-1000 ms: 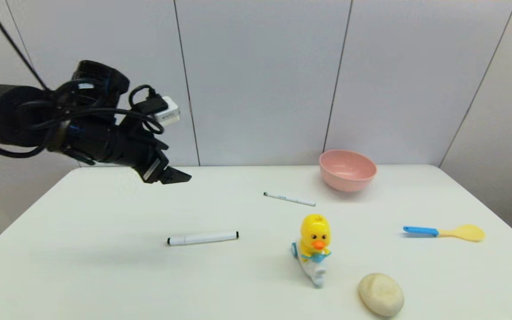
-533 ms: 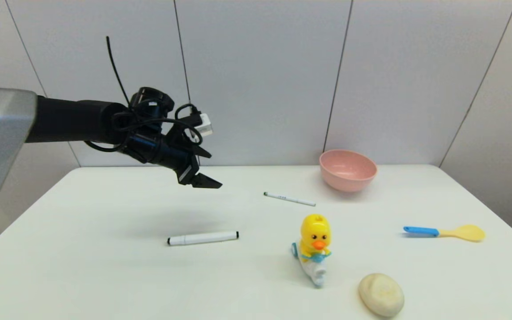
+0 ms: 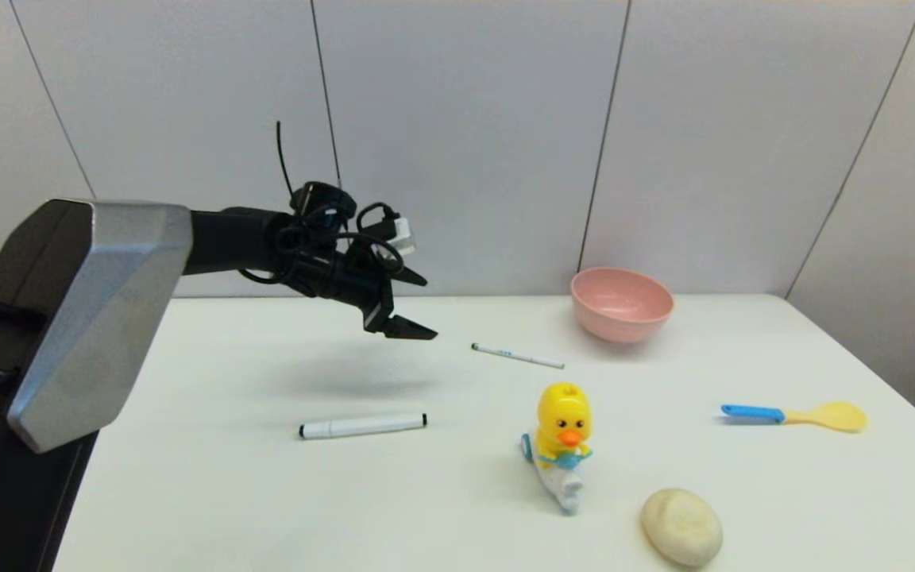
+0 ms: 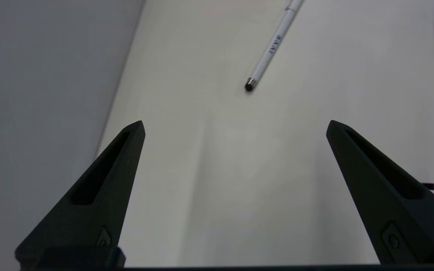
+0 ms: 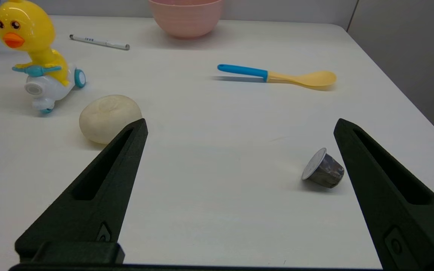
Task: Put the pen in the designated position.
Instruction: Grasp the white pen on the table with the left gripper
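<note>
Left gripper (image 3: 408, 328) hovers above bench (image 3: 227, 477), fingers (image 4: 104, 180) wide, near pen (image 3: 517, 355); right gripper (image 5: 239, 128) parked low, fingers wide.

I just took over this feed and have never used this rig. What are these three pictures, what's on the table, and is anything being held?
It is a two-armed robot at a white table. The wide picture comes from its head; the other two come from cameras on each wrist, with black jaws at the bottom. The left gripper hovers open above the table, near the pen, holding nothing. The right gripper is open too, parked low near a capsule. Also lying there: marker, duck toy, pink bowl, spoon, pale lump.
</note>
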Motion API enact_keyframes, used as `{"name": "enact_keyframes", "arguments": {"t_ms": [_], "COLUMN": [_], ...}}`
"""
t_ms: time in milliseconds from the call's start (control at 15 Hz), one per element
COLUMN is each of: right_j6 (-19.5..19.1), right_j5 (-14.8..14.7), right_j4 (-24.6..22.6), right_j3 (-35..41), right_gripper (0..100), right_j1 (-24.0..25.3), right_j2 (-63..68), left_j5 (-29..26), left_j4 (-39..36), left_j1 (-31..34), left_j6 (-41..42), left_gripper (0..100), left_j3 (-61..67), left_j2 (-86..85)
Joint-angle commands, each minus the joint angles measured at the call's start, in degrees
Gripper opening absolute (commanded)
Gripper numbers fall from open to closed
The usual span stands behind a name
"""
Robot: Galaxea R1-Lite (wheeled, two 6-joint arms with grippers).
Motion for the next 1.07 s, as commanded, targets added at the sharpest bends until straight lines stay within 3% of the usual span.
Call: {"name": "enact_keyframes", "arguments": {"t_ms": [67,667,1067], "right_j6": [0.0,0.0,0.0], "right_j5": [0.0,0.0,0.0], "right_j4": [0.0,0.0,0.0], "right_j3": [0.0,0.0,0.0], "right_gripper": [100,100,100], "right_j1": [0.0,0.0,0.0], "right_j2": [0.1,0.1,0.1], "left_j5": [-3.1,-10.4,-11.0], "left_j4": [-6.2,-20.1,-26.4], "left_j1": [-1.8,-6.0,-8.4], "left_j6": [-2.9,-16.4,-23.1], "left_gripper": [100,100,100], "left_j3": [-0.5,-0.5,-0.5], "left_j2": [4.7,6.8,10.6]}}
